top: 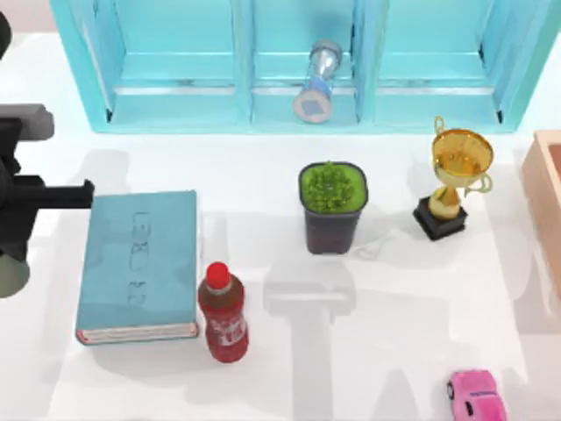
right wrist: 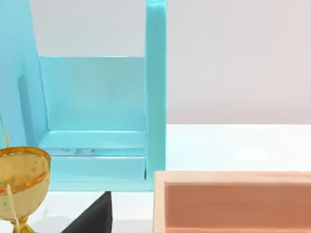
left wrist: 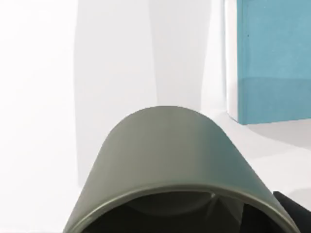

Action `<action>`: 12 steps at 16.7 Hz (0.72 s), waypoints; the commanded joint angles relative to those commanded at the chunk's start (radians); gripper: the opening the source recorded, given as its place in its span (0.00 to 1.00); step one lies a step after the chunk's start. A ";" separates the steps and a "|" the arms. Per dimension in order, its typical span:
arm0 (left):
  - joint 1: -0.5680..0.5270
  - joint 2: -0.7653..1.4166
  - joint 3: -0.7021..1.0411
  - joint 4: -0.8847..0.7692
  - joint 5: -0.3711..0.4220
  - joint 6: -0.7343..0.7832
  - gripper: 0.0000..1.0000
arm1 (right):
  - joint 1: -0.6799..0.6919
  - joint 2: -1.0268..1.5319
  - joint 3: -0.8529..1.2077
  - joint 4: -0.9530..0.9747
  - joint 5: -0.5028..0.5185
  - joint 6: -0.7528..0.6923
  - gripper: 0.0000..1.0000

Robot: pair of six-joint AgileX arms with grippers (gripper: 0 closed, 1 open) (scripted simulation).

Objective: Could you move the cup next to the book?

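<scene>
White worktop (top: 368,351) carries the book (top: 138,263) just right of our left claw (top: 13,263), which holds the cup (left wrist: 175,165) upright beside its long spine edge.

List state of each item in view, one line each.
cup: upright in the left tool, beside the book
book: flat, closed
red bottle: upright, capped
plant pot: upright
trophy: upright
hourglass: lying in the cabinet
pink car: on its wheels

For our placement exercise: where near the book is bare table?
Bare: the table in front of the book, and between red bottle and pink car. Crowded: book's right, by the bottle. Left gripper and cup hover at its left.
</scene>
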 joint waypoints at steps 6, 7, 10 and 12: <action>0.011 0.013 -0.063 0.074 0.002 0.013 0.00 | 0.000 0.000 0.000 0.000 0.000 0.000 1.00; 0.013 0.019 -0.095 0.115 0.003 0.019 0.00 | 0.000 0.000 0.000 0.000 0.000 0.000 1.00; 0.027 0.038 -0.190 0.230 0.003 0.029 0.00 | 0.000 0.000 0.000 0.000 0.000 0.000 1.00; 0.031 0.042 -0.218 0.259 0.001 0.032 0.00 | 0.000 0.000 0.000 0.000 0.000 0.000 1.00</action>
